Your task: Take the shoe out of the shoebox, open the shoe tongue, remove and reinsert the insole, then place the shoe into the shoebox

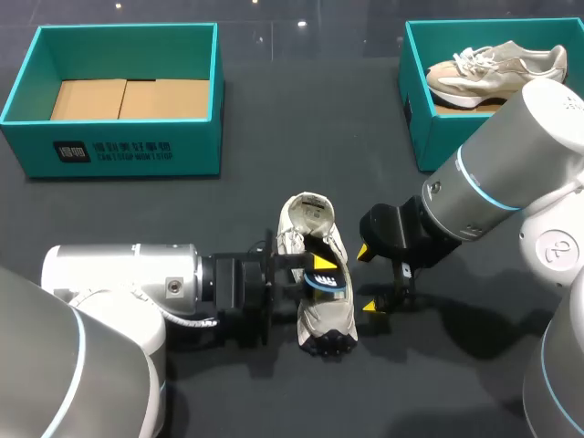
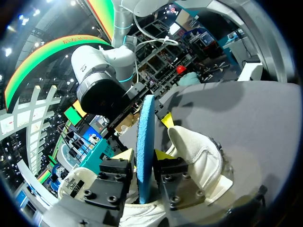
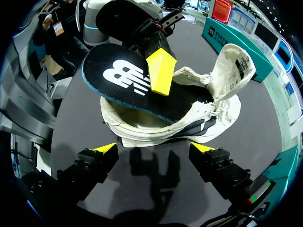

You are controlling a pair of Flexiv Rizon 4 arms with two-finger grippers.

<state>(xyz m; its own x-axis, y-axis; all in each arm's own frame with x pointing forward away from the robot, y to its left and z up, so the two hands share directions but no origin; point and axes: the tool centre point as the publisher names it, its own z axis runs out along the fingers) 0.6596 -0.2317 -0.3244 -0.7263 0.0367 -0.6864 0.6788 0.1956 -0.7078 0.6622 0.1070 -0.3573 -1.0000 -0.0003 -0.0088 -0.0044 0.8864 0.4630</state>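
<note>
A cream shoe (image 1: 327, 324) lies on the dark table mid-front, its tongue (image 1: 306, 214) folded up and open. The black insole with a blue edge (image 1: 321, 278) has its front end inside the shoe and its heel end raised over the collar. My left gripper (image 1: 319, 272) comes in from the left, with the insole (image 2: 144, 142) standing between its slightly parted fingers, narrow gaps on both sides. My right gripper (image 1: 367, 279) hangs wide open just right of the shoe (image 3: 180, 130), holding nothing. From there the insole (image 3: 128, 80) shows with one left fingertip (image 3: 161, 71) on top of it.
A teal shoebox (image 1: 109, 151) with cardboard inside stands at the back left. A second teal box (image 1: 415, 109) at the back right holds another pale shoe (image 1: 493, 73). Dark tabletop lies between the boxes and the arms.
</note>
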